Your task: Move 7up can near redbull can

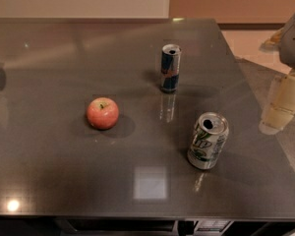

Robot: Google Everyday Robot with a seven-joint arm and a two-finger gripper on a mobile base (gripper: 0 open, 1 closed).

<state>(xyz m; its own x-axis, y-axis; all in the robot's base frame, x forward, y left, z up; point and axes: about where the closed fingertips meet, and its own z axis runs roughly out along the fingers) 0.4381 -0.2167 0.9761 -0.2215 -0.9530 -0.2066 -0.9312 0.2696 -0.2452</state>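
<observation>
The 7up can (207,140) stands on the dark grey table (64,171) at the front right; it is short, silver-white with green lettering and an open silver top. The redbull can (170,68), tall, slim, blue and silver, stands upright further back, near the middle of the table, well apart from the 7up can. My gripper (281,104), cream-coloured, hangs at the right edge of the view, over the table's right edge, to the right of the 7up can and a little further back. It holds nothing that I can see.
A red apple (103,113) sits left of the middle of the table. The table's right edge runs just under the gripper; floor lies beyond it. A wall stands behind the table's far edge.
</observation>
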